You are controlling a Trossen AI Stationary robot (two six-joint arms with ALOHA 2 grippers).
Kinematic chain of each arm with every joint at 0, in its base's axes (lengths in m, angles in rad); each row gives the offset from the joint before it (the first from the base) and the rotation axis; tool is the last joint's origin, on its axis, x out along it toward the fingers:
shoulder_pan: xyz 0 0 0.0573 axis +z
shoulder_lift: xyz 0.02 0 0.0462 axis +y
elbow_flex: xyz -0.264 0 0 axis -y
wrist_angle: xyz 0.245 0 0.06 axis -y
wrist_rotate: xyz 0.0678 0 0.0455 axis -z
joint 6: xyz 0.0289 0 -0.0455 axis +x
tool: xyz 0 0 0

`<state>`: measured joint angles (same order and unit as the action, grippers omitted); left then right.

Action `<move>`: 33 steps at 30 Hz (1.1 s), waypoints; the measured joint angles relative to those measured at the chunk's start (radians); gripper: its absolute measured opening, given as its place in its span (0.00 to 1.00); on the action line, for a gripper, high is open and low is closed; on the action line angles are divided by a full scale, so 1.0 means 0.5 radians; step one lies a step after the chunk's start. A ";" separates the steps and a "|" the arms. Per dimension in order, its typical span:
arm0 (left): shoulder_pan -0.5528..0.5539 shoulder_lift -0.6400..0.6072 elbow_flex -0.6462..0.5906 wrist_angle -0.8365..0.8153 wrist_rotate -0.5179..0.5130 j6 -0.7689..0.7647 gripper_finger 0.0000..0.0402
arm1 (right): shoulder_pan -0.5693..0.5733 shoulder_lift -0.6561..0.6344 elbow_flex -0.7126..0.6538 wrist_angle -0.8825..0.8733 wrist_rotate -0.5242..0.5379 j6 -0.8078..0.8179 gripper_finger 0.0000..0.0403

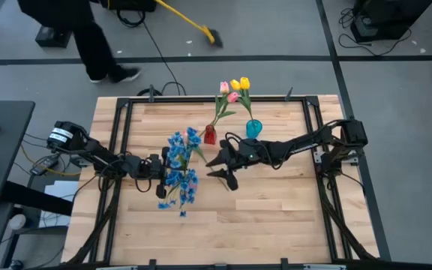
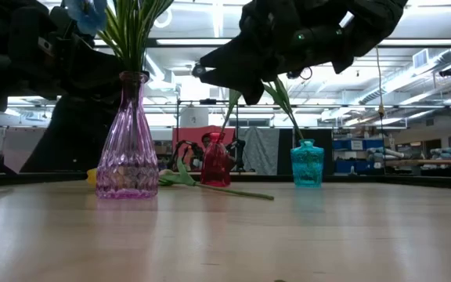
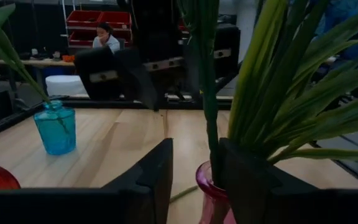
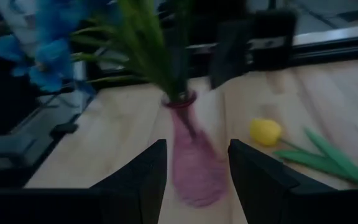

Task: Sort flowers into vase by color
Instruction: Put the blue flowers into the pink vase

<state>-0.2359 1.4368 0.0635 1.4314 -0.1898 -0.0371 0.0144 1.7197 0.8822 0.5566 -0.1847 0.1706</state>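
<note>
Your left gripper [image 3: 194,180] stands open around a green stem at the mouth of the pink vase [image 2: 127,153], where the blue sprigs [image 1: 180,161] stand. Your right gripper [image 1: 221,166] hangs open and empty just right of that vase. One yellow tulip [image 4: 265,132] lies on the table beside it; pink tulips [image 1: 229,92] fill the red vase [image 1: 210,134], yellow ones [image 1: 240,83] the teal vase [image 1: 253,128].

A robotics lab or workshop: a wooden surface [image 1: 276,217] in a black metal frame on grey floor, cables trailing off it, fluorescent ceiling strips [image 2: 413,100], red storage bins [image 3: 98,17], and a person [image 3: 107,37] seated at a far bench.
</note>
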 joint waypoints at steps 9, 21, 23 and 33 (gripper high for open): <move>-0.001 0.002 -0.003 0.021 -0.067 0.020 0.35 | 0.200 0.362 0.072 0.258 0.295 -0.268 0.46; 0.000 0.002 -0.004 0.024 -0.115 -0.008 0.35 | 0.167 0.726 0.465 0.193 0.465 -0.279 0.76; 0.000 0.003 -0.003 0.022 -0.169 -0.040 0.35 | 0.178 0.789 0.537 0.208 0.489 -0.279 0.79; -0.004 0.002 -0.004 0.018 -0.206 -0.041 0.35 | 0.204 1.047 0.765 0.180 0.483 -0.242 0.77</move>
<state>-0.2379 1.4380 0.0616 1.4406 -0.2928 -0.0574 0.1164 2.2433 1.2648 0.6465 0.0567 0.0494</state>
